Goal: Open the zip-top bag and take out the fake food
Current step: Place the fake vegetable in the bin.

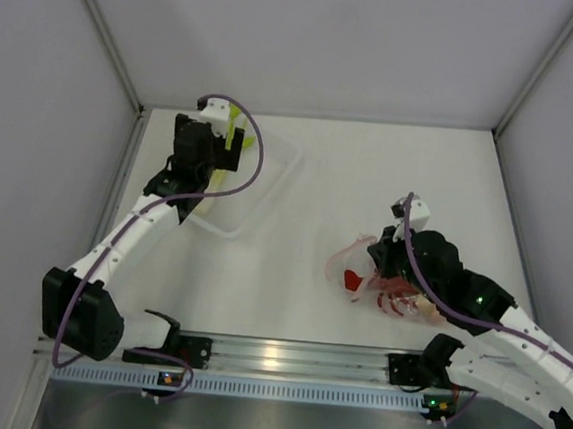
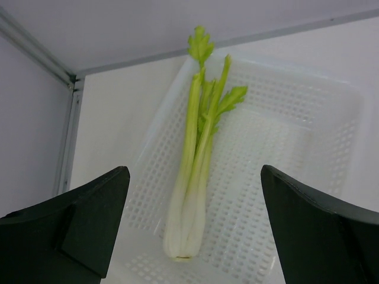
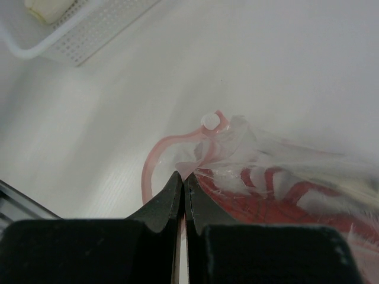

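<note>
A celery bunch (image 2: 190,177) fades from a white base to pale green leaves in a white tray (image 2: 296,136) patterned with rows of small holes. The clear zip-top bag (image 3: 246,139) carries a pink zip strip (image 3: 148,168); inside, a red lobster (image 3: 278,192) shows white stripes. The table (image 3: 296,59) is white.

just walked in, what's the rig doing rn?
The left pincer is open, hovering above the celery bunch, which lies in the white perforated tray. The right pincer is shut on an edge of the zip-top bag, close to its pink zip strip. The red lobster is inside the bag, so emptying isn't finished.
</note>
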Action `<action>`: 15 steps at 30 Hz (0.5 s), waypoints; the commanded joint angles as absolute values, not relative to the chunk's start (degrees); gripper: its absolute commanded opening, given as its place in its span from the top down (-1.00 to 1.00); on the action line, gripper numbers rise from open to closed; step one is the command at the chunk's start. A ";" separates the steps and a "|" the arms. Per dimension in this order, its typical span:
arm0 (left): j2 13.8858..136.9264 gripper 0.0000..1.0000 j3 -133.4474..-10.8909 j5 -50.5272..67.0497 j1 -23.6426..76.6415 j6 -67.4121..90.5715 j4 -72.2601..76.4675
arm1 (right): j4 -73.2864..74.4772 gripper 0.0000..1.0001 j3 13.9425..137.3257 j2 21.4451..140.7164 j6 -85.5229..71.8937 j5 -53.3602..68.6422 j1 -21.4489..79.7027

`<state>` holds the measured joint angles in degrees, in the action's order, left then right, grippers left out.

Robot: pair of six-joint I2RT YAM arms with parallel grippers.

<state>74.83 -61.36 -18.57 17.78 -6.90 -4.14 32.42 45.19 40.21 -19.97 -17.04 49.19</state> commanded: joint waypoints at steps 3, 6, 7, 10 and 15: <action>71.46 -0.96 -69.43 -15.74 24.77 -0.18 -14.14 | 24.17 1.00 48.16 39.99 -22.41 -16.08 48.51; 66.98 -0.96 -69.70 -11.35 28.99 4.37 -14.41 | 23.64 1.00 48.60 41.13 -22.76 -14.86 48.43; 65.06 -0.96 -69.78 -7.25 30.40 5.96 -14.68 | 23.56 1.00 48.78 41.92 -23.29 -14.77 48.43; 62.07 -0.96 -69.09 3.46 30.76 15.18 -15.38 | 22.85 1.00 48.61 42.71 -24.52 -14.42 48.43; 60.12 -0.96 -64.43 4.84 38.55 25.65 -15.12 | 19.70 1.00 48.78 44.12 -27.24 -12.13 48.43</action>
<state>60.51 -66.46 -0.23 33.43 16.71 -14.85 26.30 45.78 43.77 -24.58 -14.48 48.99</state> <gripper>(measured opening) 0.981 0.006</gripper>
